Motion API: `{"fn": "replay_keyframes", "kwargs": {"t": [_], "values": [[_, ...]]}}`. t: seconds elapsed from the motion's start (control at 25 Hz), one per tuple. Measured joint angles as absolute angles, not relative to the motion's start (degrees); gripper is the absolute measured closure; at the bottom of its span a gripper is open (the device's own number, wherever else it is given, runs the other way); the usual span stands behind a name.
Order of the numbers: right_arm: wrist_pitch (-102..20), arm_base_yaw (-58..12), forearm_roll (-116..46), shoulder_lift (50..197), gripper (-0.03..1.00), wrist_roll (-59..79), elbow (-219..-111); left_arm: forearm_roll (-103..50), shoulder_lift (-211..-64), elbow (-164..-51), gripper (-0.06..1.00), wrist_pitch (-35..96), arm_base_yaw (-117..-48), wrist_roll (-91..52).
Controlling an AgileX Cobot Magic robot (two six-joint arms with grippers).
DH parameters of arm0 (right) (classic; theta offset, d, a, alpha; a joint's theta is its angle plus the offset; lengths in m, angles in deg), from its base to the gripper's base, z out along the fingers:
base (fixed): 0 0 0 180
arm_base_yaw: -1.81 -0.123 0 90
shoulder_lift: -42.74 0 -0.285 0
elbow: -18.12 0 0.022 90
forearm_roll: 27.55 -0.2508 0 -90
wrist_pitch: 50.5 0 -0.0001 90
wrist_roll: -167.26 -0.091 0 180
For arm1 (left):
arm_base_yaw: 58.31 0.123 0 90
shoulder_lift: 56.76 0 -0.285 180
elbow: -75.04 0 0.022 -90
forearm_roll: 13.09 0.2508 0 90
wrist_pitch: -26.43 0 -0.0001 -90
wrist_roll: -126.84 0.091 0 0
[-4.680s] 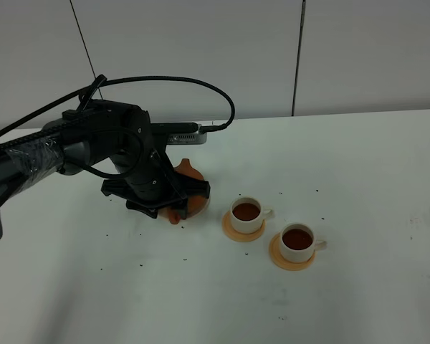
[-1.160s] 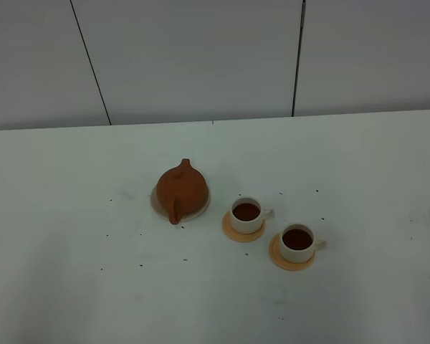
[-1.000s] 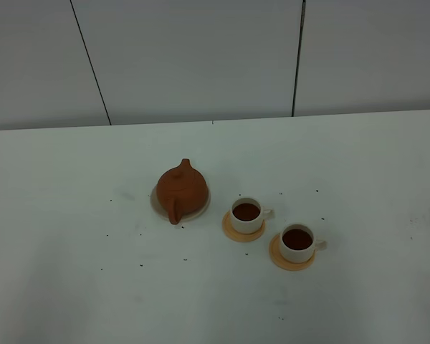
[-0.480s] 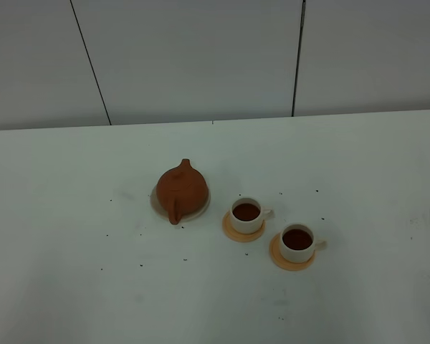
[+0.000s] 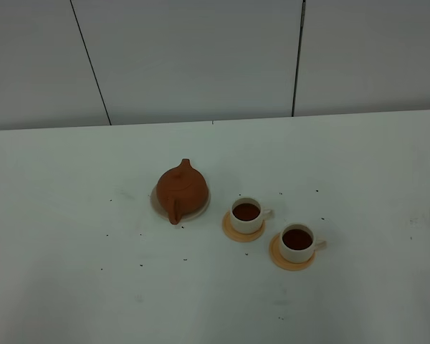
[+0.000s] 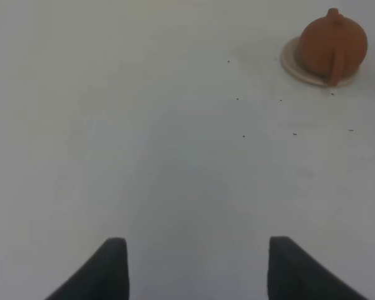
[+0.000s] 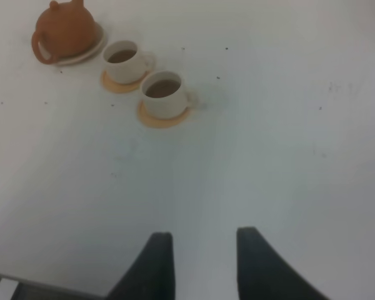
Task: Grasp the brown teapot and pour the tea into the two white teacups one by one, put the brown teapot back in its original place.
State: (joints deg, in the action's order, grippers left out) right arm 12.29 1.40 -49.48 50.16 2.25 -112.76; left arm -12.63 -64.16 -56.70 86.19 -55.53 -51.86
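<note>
Teapot: brown teapot (image 5: 180, 189) sits on its cream saucer (image 5: 158, 204), beside two full teacups (image 5: 246, 213).
Handling: you should expect rigid, fragile, smooth clay; take it by the loop handle.
Tools: left tool (image 6: 197, 265) gapes wide, empty; right tool (image 7: 204, 262) parted, empty.

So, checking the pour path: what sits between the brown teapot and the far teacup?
The nearer teacup on its coaster, between brown teapot and farther teacup, exterior high view.
</note>
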Motion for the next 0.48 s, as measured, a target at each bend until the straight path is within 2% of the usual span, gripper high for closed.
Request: {"fn": "replay_keyframes", "kwargs": {"t": [0.48], "values": [[12.3, 1.4, -49.5, 50.2, 0.72, 2.3, -112.8, -12.7, -64.2, -56.7, 0.39, 86.2, -55.5, -51.8]]}}
